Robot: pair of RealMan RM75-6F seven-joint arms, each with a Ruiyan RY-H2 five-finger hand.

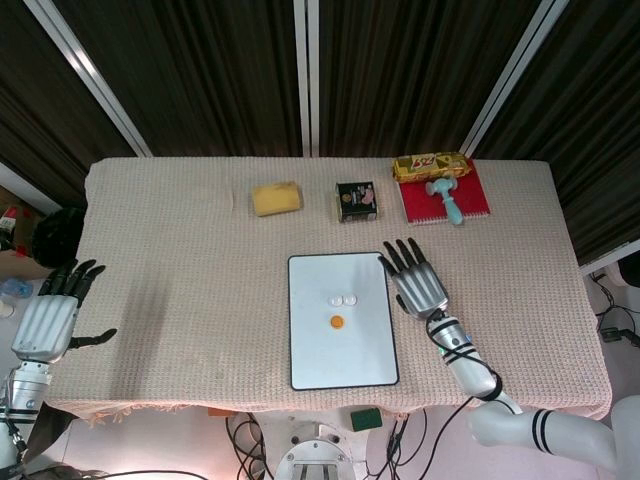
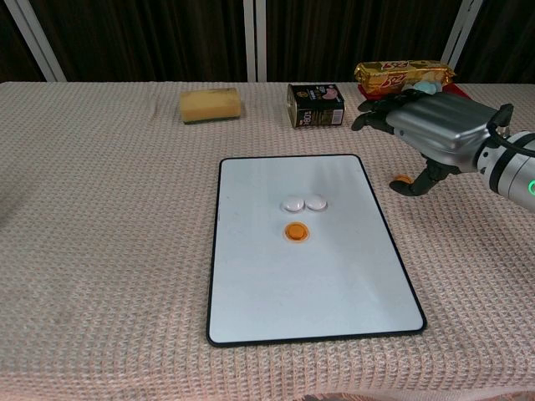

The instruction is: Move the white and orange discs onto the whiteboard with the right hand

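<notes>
- The bench point(image 1: 180, 290) is covered with a beige woven cloth; behind it hang dark curtains divided by pale vertical strips.
- The whiteboard point(image 1: 343, 360) lies flat near the bench's front edge and serves as landmark here.
- On the whiteboard lie two white discs point(image 2: 303, 203), touching side by side near its middle, and one orange disc point(image 2: 296, 231) just in front of them, apart from both.
- A second orange disc point(image 2: 403, 178) lies on the cloth just off the whiteboard's right edge, partly hidden under the right hand.
- The right hand point(image 2: 439, 123) hovers just right of the whiteboard, palm down, fingers spread wide, holding nothing; its thumb hangs close to the loose orange disc.
- The left hand point(image 1: 47, 320) is far left of the whiteboard, beyond the bench's edge, fingers apart and empty.
- Behind the whiteboard, from left to right: one yellow sponge point(image 1: 276, 198), one small dark tin point(image 1: 356, 201), one red notebook point(image 1: 445, 201).
- On the red notebook rest one yellow snack packet point(image 1: 431, 166) along its far edge and one light-blue toy hammer point(image 1: 446, 198).
</notes>
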